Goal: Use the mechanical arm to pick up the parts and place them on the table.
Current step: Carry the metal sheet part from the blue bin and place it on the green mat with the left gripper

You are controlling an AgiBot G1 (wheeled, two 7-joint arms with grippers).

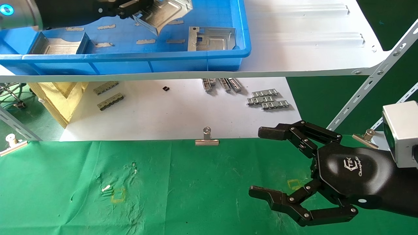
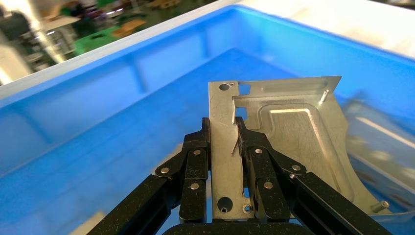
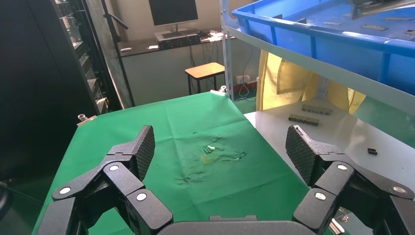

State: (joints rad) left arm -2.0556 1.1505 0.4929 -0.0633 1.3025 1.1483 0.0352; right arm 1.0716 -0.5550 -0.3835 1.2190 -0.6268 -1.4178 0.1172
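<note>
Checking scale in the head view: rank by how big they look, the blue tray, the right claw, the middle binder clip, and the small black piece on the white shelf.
Largest to smallest, as they look in the head view:
1. blue tray
2. right claw, though it sits nearest the camera
3. middle binder clip
4. small black piece

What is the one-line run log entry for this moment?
left gripper: shut on part, raised over blue tray | right gripper: open, over green table | more parts in tray
</note>
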